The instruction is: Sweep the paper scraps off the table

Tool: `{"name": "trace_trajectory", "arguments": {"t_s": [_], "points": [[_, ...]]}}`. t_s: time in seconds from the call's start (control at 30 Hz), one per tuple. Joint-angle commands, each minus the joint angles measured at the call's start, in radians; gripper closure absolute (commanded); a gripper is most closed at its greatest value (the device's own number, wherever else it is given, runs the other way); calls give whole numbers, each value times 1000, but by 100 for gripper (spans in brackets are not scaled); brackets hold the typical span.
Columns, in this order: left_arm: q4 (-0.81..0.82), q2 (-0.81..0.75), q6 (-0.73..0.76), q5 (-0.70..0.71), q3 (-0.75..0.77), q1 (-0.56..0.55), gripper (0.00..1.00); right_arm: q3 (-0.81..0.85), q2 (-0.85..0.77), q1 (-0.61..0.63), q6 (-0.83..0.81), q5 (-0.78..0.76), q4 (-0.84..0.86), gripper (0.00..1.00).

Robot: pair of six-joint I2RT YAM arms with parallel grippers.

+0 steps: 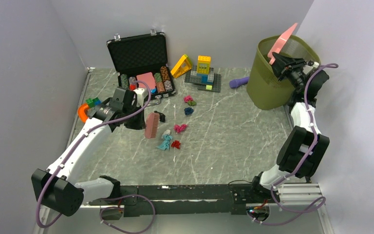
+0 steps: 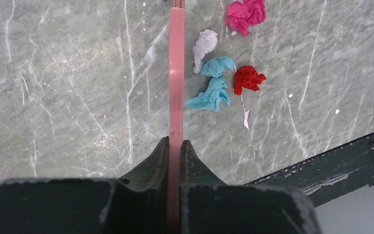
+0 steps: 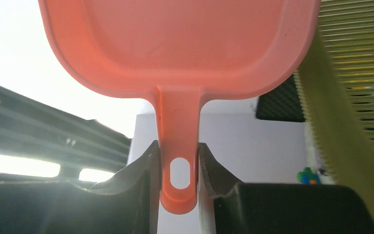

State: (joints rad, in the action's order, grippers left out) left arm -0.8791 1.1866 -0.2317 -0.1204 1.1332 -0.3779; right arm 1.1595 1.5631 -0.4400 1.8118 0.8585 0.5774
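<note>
Several paper scraps lie mid-table: a magenta wad (image 1: 180,128), a teal wad (image 1: 165,143), a red wad (image 1: 176,144), a dark blue wad (image 1: 188,110) and a magenta-green one (image 1: 189,100). My left gripper (image 1: 140,121) is shut on a pink brush (image 1: 152,126) that hangs over the table (image 1: 233,141) just left of the scraps. In the left wrist view the brush (image 2: 177,73) runs ahead of the gripper (image 2: 176,144), with white (image 2: 204,44), teal (image 2: 213,87), red (image 2: 248,79) and magenta (image 2: 246,14) wads to its right. My right gripper (image 1: 278,61) is shut on a pink dustpan (image 3: 175,44), held tilted over the bin.
An olive bin (image 1: 277,73) stands at the back right. An open black case of poker chips (image 1: 143,63), a yellow wedge (image 1: 181,66), building blocks on a grey plate (image 1: 203,73) and a purple object (image 1: 238,83) line the back. An orange curved piece (image 1: 83,112) lies at the left.
</note>
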Motion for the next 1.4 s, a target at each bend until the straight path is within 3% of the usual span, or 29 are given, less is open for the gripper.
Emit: {"name": "trace_trajectory", "arguments": {"t_s": [0.0, 0.2, 0.4, 0.43, 0.53, 0.7, 0.77, 1.0, 1.1, 1.23, 1.37], "points": [[40, -2, -20, -30, 23, 2, 100, -6, 0, -7, 244, -30, 353, 100], [41, 0, -17, -25, 24, 3, 100, 7, 12, -8, 327, -22, 450, 100], [46, -12, -18, -31, 25, 3, 100, -117, -50, -7, 277, -31, 467, 100], [49, -14, -18, -32, 25, 4, 100, -102, -56, -7, 207, 5, 427, 100], [57, -8, -17, -49, 33, 2, 100, 93, -74, 28, -97, 126, 87, 100], [115, 38, -63, -149, 85, 1, 100, 306, -120, 109, -508, 184, -377, 100], [185, 61, -102, -211, 94, -1, 100, 326, -157, 152, -659, 158, -581, 100], [483, 215, -317, -342, 113, -3, 100, 265, -322, 369, -1120, -94, -1039, 100], [628, 310, -430, -357, 130, -3, 100, 217, -393, 488, -1235, -226, -1160, 100], [803, 487, -594, -345, 192, -6, 100, 80, -505, 583, -1273, -321, -1200, 100], [848, 668, -699, -279, 324, -16, 100, -11, -593, 624, -1293, -428, -1255, 100]]}}
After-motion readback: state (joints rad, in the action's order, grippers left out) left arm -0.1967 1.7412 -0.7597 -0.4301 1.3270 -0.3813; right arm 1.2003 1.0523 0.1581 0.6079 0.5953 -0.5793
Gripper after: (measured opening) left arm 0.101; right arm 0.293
